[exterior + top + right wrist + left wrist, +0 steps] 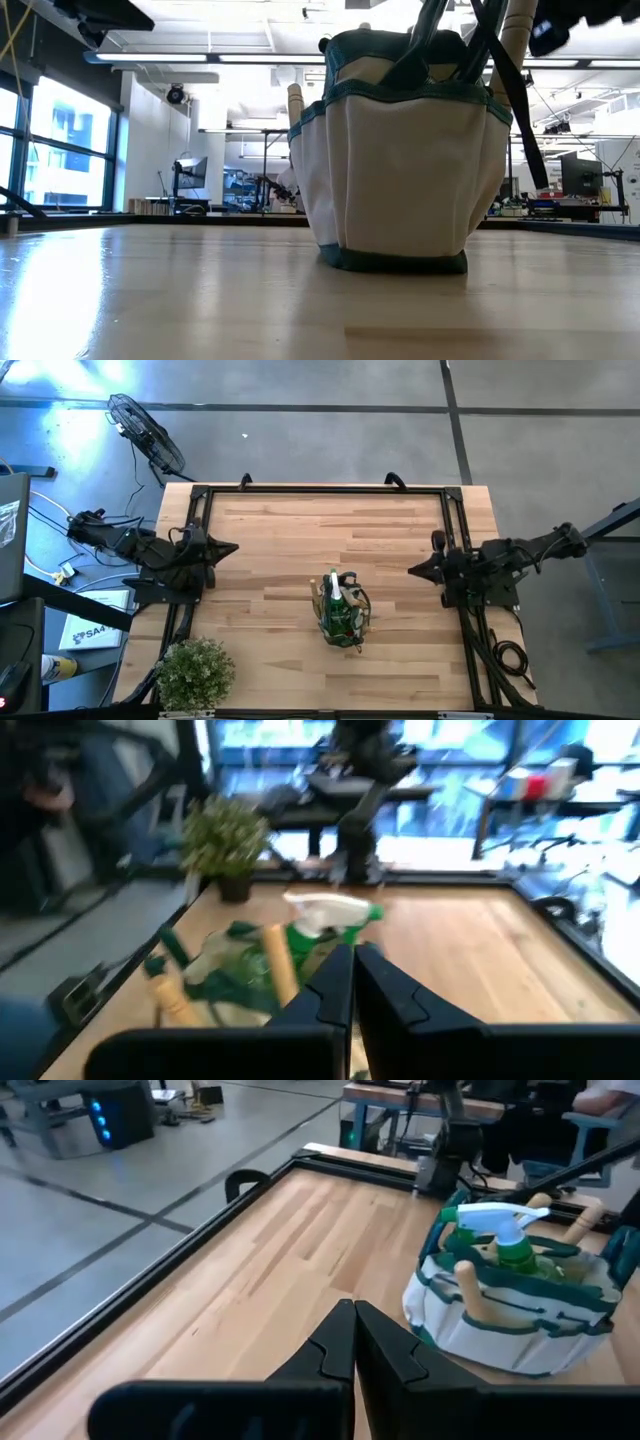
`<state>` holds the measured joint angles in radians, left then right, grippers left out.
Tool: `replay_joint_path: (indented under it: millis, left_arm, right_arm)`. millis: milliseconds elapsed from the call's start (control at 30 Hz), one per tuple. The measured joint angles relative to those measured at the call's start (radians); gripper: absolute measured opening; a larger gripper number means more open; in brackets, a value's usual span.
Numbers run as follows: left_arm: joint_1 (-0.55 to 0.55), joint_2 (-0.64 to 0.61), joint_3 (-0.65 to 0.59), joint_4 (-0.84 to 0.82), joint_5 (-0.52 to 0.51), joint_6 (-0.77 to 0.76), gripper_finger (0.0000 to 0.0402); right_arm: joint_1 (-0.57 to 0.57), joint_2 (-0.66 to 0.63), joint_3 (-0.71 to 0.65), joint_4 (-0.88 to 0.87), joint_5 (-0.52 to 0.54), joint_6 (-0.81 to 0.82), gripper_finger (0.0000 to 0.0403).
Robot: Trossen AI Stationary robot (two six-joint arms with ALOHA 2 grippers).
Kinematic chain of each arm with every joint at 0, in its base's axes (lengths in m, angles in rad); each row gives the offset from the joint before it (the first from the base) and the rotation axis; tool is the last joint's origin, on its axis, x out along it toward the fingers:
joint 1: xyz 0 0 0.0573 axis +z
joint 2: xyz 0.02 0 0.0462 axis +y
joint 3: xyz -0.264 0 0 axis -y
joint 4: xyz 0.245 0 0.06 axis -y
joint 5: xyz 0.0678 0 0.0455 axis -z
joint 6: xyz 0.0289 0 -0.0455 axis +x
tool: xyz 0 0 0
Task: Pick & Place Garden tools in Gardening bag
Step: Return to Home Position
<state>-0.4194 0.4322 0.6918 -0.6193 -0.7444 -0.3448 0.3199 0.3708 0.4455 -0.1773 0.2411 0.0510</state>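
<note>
**Both grippers closed and empty; tools stand in the bag**

The left gripper (353, 1320) has its two dark fingers pressed together tip to tip, with nothing between them. It hangs above bare wood at the table's left side, well apart from the gardening bag (345, 622). The left arm is folded low over its base at the left edge and points inward across the table.

The right gripper (354, 965) is pinched together in the same way and holds nothing. It sits at the right side of the table, its arm likewise folded over its base and pointing inward toward the left arm.

The gardening bag stands upright on the table (300, 530), between the two arms and nearer the front edge. A green-and-white spray bottle (500, 1230) sticks up from its middle. Wooden tool handles (478, 1292) rise from the pockets around its rim. In the low view the bag's dark strap hangs down its pale side.

A bushy green plant (195, 670) sits at the front left corner, apart from the bag.
</note>
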Motion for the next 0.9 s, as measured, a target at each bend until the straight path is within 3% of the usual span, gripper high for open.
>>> replay_joint_path:
  millis: [167, 333, 733, 900]
  left_arm:
    - [0.000, 0.000, 0.000, 0.008, 0.022, 0.041, 0.0000]
    - [0.000, -0.013, -0.085, 0.138, 0.082, 0.120, 0.0000]
    - [0.000, -0.056, -0.325, 0.451, 0.208, 0.161, 0.0000]
    - [0.000, -0.102, -0.397, 0.554, 0.272, 0.161, 0.0000]
  right_arm:
    - [0.000, -0.135, -0.124, 0.039, 0.025, 0.005, 0.0004]
    - [0.000, -0.215, -0.174, 0.056, 0.023, 0.009, 0.0004]
    - [0.000, -0.266, -0.248, 0.011, 0.101, 0.053, 0.0005]
    - [0.001, -0.267, -0.319, 0.083, 0.089, 0.062, 0.0005]
